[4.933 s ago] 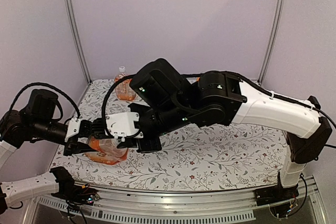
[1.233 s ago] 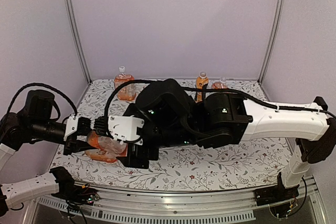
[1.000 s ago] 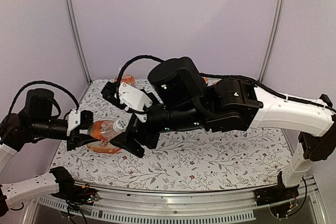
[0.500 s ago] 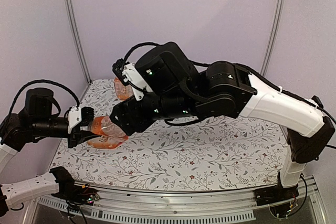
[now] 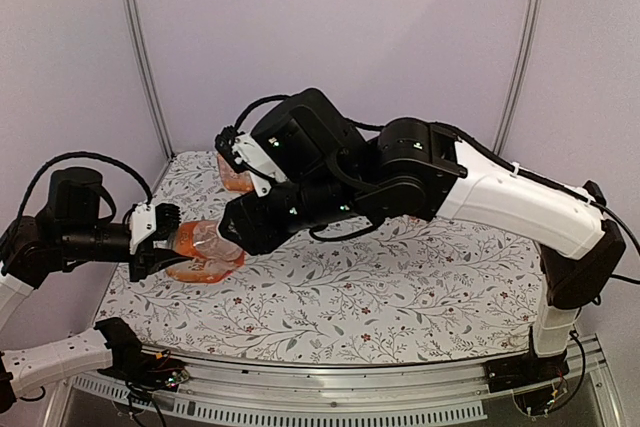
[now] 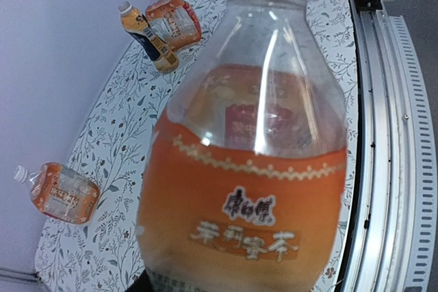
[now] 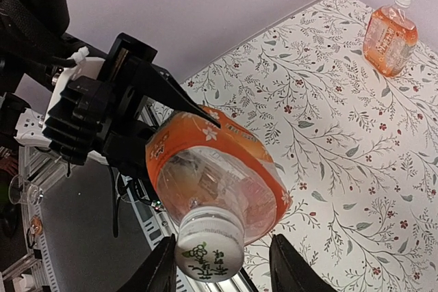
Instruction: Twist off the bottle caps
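A clear orange-drink bottle (image 5: 200,252) with a red-orange label lies on its side above the table's left part. My left gripper (image 5: 160,239) is shut on its base end. That bottle (image 6: 246,169) fills the left wrist view and hides the left fingers. Its white cap (image 7: 209,251) points at my right wrist camera. My right gripper (image 7: 222,241) straddles the cap: the left finger (image 7: 164,268) touches it, and the right finger (image 7: 291,264) stands a little off it. In the top view the right wrist (image 5: 250,222) hides the cap.
A capped bottle (image 7: 390,29) stands at the back left of the table, also seen as a bottle (image 5: 235,172) partly behind the right arm. A dark-labelled bottle (image 6: 147,35) and a red-labelled one (image 6: 174,22) stand at the back right. The metal front rail (image 5: 330,382) runs along the near edge.
My right wrist has turned and come over the bottle's neck, and its jaws have widened around the cap. My left gripper has kept its hold on the bottle, nearly still.
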`<state>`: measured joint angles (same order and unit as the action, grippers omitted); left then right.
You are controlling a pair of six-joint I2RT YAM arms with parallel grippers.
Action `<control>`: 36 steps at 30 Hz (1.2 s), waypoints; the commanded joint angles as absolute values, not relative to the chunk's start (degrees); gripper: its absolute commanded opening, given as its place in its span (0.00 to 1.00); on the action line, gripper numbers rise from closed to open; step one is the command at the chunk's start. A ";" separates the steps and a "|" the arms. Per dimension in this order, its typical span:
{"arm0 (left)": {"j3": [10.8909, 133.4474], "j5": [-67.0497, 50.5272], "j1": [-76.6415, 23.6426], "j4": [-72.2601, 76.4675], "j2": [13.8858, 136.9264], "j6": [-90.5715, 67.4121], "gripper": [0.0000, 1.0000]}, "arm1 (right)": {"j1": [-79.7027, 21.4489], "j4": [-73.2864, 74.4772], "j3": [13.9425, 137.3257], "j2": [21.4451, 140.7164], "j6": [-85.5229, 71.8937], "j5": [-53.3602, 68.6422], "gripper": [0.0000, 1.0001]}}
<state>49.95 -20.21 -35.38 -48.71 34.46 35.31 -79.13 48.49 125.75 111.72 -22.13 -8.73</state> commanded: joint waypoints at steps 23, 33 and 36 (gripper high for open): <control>47.21 -32.91 -35.16 -63.69 32.70 46.77 0.15 | -82.05 55.40 114.02 102.66 26.99 4.44 0.00; 48.57 -33.57 -35.20 -66.40 34.00 48.90 0.15 | -82.27 61.39 114.14 99.83 37.73 1.15 0.00; 48.63 -33.74 -35.18 -66.38 33.97 49.01 0.15 | -82.25 60.94 114.45 99.91 38.77 0.85 0.00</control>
